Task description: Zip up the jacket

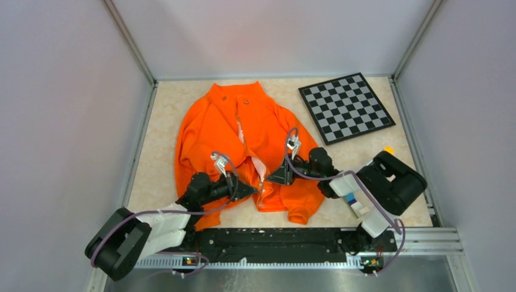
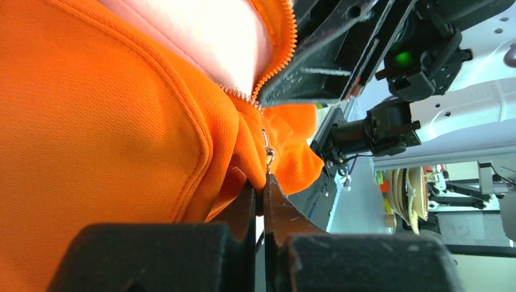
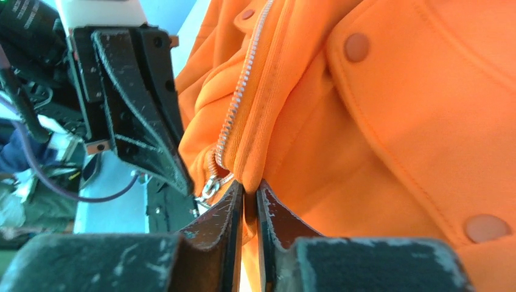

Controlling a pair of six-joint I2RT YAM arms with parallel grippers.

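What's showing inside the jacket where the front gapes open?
Pale pink lining shows between the unzipped edges of the jacket, bordered by zipper teeth. Anything deeper inside, and the back panel beneath, is covered by orange fabric.

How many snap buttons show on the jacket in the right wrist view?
3 on the jacket: a top snap beside the zipper, a middle snap at upper centre, a lower snap at far right. Others may be hidden in folds.
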